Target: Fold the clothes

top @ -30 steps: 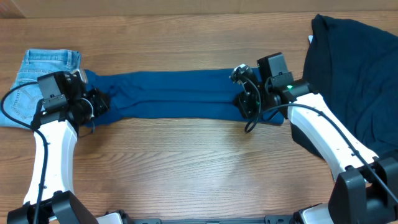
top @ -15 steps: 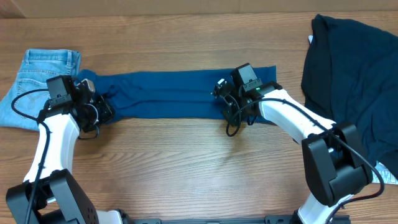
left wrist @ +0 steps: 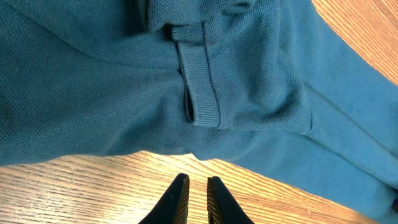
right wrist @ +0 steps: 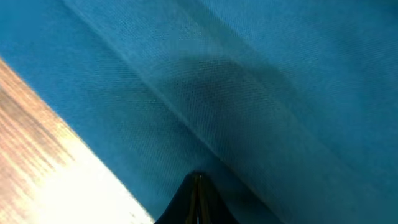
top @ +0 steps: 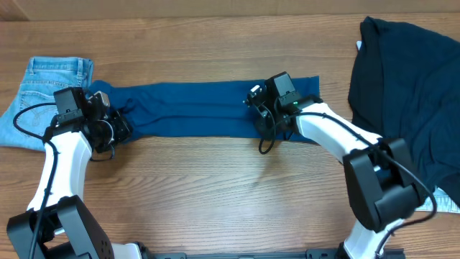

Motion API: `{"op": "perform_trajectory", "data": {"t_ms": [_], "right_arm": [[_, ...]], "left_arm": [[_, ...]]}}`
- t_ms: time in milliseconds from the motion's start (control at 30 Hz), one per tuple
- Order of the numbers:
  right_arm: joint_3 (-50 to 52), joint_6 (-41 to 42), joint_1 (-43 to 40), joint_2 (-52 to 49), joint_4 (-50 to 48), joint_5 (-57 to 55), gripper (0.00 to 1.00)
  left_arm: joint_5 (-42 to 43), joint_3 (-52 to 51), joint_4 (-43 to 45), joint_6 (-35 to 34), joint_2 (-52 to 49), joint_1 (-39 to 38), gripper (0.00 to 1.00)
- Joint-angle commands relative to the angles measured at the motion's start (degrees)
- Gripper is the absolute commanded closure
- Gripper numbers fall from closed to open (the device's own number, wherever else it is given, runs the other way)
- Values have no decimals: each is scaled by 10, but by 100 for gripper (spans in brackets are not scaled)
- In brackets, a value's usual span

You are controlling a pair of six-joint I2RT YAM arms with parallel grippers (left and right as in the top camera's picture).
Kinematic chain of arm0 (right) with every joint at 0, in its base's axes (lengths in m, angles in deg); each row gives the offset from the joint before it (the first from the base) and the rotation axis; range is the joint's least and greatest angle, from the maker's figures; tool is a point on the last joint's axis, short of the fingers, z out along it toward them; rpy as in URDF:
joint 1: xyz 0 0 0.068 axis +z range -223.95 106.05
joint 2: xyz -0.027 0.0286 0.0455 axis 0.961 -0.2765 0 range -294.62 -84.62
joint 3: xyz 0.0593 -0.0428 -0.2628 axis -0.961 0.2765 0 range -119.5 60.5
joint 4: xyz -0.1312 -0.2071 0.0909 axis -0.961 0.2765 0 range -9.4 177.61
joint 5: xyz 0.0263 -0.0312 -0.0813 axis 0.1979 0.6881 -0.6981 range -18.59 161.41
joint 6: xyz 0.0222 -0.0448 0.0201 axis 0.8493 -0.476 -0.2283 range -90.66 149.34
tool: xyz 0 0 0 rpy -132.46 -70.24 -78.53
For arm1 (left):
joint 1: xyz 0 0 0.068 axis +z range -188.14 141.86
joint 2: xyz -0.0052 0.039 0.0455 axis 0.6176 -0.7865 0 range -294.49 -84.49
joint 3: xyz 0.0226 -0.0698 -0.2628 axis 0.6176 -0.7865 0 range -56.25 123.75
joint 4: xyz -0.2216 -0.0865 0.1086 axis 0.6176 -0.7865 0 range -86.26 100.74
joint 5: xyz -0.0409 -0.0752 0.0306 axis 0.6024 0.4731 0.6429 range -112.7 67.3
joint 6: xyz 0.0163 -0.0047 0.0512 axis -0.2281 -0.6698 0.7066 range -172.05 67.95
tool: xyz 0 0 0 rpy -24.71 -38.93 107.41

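Note:
A blue shirt point(top: 194, 108) lies folded into a long strip across the middle of the table. My left gripper point(top: 118, 129) is at its left end. In the left wrist view the gripper point(left wrist: 194, 186) is nearly shut and empty over bare wood, just off the shirt's edge point(left wrist: 124, 81), near a ribbed band point(left wrist: 202, 87). My right gripper point(top: 260, 121) is over the strip's right part. In the right wrist view it point(right wrist: 198, 182) is shut, tips down on the blue cloth point(right wrist: 249, 74) by a fold ridge. I cannot tell whether any cloth is pinched.
Folded light-blue jeans point(top: 43, 93) lie at the far left, touching the shirt's left end. A dark navy garment point(top: 410, 93) is heaped at the right edge. Bare wooden table point(top: 215, 194) lies in front of the shirt.
My right gripper has moved left along the shirt, away from its right end. My left gripper shifted slightly down a second ago, then held still.

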Motion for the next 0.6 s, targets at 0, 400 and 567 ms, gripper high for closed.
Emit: {"op": "perform_trajectory", "data": {"t_ms": [0,400,567], "right_arm": [[-1,39,-3,-30,-29,-51,96],[-19,126,-9,-29,-78,-165,96],[-19,188,-55,-29,-89,-228,88]], "left_arm": [[4,-7,-3,12,-5,-4,85],[4,-7,-6,12,-5,-4,85],[0,-7,-7,12,-5,-4,85]]}}
